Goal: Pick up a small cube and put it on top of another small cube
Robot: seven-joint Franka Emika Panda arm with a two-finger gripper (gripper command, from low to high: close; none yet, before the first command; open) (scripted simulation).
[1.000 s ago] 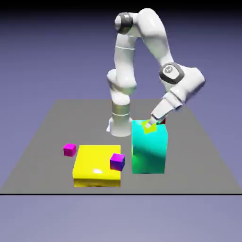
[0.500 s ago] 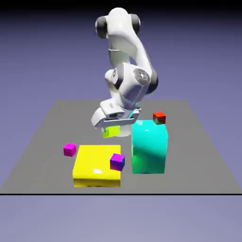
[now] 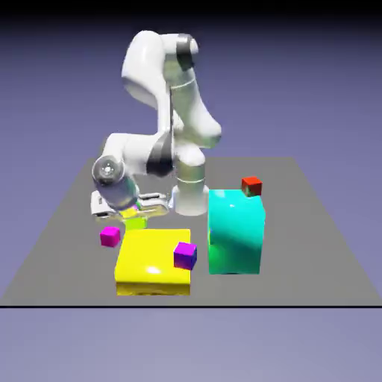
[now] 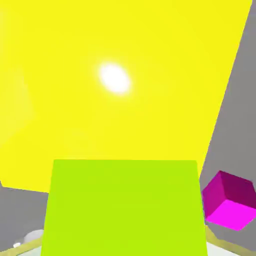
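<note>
Lime-green and small, the cube [image 3: 136,221] sits clamped in the hand [image 3: 134,216], held above the grey desk [image 3: 313,246] at the far edge of the flat yellow slab [image 3: 153,261], with the magenta cube [image 3: 110,236] just to the exterior view's left. In the hand view the lime-green cube [image 4: 125,207] fills the bottom, the yellow slab [image 4: 115,80] spreads behind it and the magenta cube [image 4: 229,200] shows at the right. No writing or label shows anywhere. A second ago the hand held this cube over the teal block [image 3: 236,231]; it has since swung across to the exterior view's left and come lower. The purple cube [image 3: 185,255] on the slab and the red cube [image 3: 251,185] behind the block have not shifted.
</note>
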